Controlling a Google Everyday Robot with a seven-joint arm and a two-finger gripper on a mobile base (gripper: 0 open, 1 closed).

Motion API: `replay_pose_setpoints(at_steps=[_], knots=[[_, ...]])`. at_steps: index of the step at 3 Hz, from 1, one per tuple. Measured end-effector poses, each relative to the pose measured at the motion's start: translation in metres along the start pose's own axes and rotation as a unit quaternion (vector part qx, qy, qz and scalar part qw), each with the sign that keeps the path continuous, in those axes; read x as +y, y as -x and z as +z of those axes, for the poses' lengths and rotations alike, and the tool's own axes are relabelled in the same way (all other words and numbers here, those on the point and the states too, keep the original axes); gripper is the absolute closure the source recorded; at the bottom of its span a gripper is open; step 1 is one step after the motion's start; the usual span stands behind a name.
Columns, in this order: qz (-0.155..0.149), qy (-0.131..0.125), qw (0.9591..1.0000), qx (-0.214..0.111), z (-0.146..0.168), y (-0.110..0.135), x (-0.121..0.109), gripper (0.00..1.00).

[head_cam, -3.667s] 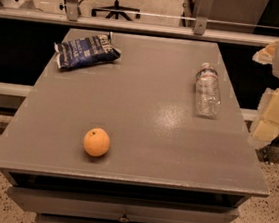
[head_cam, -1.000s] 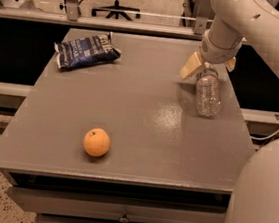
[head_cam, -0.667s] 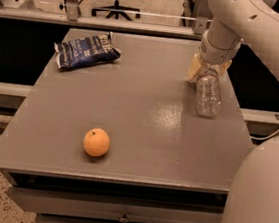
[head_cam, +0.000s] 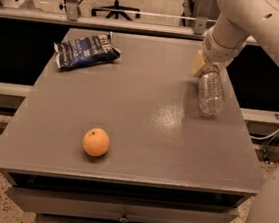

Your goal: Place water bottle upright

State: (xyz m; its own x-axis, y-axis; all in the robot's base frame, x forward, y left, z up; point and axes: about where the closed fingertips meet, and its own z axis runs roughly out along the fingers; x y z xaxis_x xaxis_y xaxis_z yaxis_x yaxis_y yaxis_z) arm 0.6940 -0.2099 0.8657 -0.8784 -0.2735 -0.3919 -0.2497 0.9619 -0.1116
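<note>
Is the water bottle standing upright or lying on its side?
Neither: the water bottle is tilted, held just off the table, its neck end at the gripper, which is at the table's far right.

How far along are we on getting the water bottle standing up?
Done: the reach and the grasp. The gripper is at the neck end of the water bottle. In hand: the lift, just begun near the right edge of the table. Left: turning the bottle and setting it upright.
</note>
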Motion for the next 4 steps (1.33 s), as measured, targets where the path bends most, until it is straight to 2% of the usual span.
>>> replay_pose_setpoints(at_steps=[1,2,3,4], knots=[[-0.035,0.051,0.9940,-0.091,-0.027,0.019,0.015,1.00],[-0.062,0.131,0.9652,-0.218,-0.060,0.046,0.035,1.00],[-0.049,0.187,0.9236,-0.331,-0.086,0.062,0.028,1.00],[-0.027,0.219,0.8823,-0.416,-0.101,0.058,0.002,1.00]])
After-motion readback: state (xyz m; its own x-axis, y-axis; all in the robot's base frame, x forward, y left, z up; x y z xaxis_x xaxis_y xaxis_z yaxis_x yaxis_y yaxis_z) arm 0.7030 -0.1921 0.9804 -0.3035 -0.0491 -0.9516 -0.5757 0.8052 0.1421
